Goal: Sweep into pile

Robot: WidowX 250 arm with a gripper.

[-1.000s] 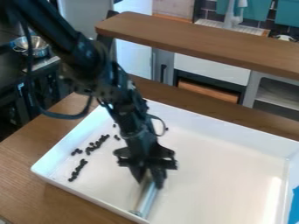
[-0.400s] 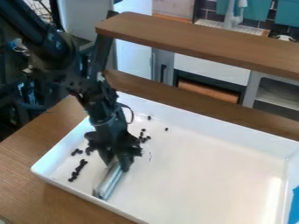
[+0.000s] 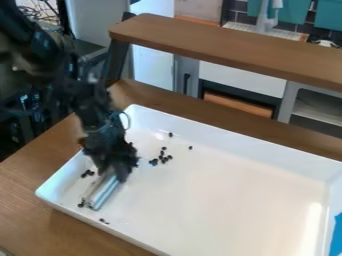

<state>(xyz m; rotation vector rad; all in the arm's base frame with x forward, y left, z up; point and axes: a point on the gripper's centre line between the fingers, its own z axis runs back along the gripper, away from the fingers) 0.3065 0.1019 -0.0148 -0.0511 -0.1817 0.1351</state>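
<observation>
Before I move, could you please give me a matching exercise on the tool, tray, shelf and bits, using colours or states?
1. tool
2. tray
3. shelf
4. bits

A. brown, raised behind the tray
B. small, black, scattered
C. holding the bar
D. white, with low walls

Pairs: 1-C, 2-D, 3-A, 4-B

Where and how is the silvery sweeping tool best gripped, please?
I'd grip the sweeping tool by its upper end, from above, as the claw does: it is long and slants down into the white tray, leaving its lower end free to sweep.
</observation>
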